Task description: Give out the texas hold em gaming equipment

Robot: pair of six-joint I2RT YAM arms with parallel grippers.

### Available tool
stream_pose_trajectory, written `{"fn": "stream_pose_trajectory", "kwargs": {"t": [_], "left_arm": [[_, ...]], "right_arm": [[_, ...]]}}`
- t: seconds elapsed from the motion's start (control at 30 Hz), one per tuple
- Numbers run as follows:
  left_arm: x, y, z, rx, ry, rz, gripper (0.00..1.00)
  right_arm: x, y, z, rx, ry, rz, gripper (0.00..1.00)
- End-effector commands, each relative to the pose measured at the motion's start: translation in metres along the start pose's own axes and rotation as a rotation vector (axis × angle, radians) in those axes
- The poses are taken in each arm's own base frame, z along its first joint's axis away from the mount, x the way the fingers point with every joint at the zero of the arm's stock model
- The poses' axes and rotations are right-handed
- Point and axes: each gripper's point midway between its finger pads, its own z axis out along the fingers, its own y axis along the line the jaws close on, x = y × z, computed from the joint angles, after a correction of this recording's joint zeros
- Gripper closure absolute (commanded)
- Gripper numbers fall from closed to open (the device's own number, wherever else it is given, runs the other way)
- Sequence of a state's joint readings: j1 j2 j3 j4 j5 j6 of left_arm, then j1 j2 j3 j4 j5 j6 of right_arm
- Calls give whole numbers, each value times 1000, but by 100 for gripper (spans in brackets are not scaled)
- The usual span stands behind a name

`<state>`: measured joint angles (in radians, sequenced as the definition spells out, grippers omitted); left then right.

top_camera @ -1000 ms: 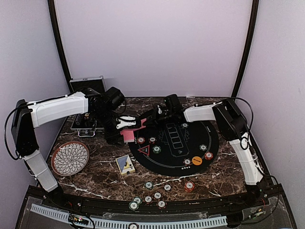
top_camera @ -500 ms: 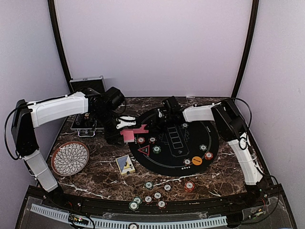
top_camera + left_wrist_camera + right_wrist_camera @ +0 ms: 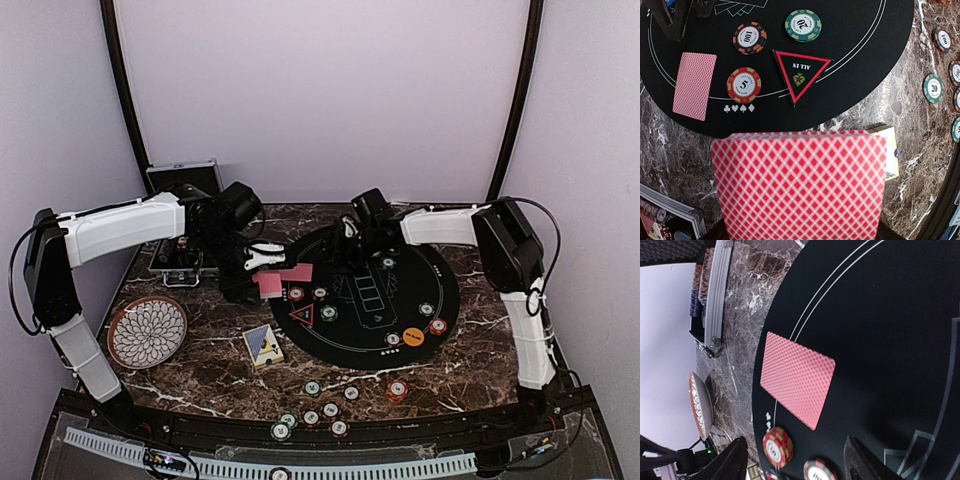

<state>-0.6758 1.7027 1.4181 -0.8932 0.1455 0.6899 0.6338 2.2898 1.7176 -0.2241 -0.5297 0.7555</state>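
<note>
The left gripper (image 3: 265,270) pinches the red-backed deck (image 3: 800,185), centre-left in the top view. The right gripper (image 3: 795,440) stands spread, and a single card (image 3: 797,385) lies mid-frame.

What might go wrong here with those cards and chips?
The left gripper pinches a whole deck of red-backed cards; loose ones might slip out onto the mat. The right gripper hangs open close over the single card and a red chip; moving off, a finger might nudge either.

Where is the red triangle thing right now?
In the top view, the red-edged black triangle lies flat on the left side of the round black mat, next to a red striped poker chip and a green striped poker chip.
</note>
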Motion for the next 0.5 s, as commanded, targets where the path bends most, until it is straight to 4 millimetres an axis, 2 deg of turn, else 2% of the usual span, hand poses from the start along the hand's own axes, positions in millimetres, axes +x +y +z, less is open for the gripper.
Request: {"fn": "stream_pose_trajectory", "kwargs": {"t": [0.0,0.23,0.47], "left_arm": [[-8,1,-20,-9,-45,-9,100],[-12,2,-20,-6,-53,-11,100],[-18,3,-20,3,-69,-18,100]], "right_arm": [[-2,28,-34,-63,-68,-54,29],[42,79,-59,-316,-51,-21,23],[86,119,-61,-502,-5,26,16]]}}
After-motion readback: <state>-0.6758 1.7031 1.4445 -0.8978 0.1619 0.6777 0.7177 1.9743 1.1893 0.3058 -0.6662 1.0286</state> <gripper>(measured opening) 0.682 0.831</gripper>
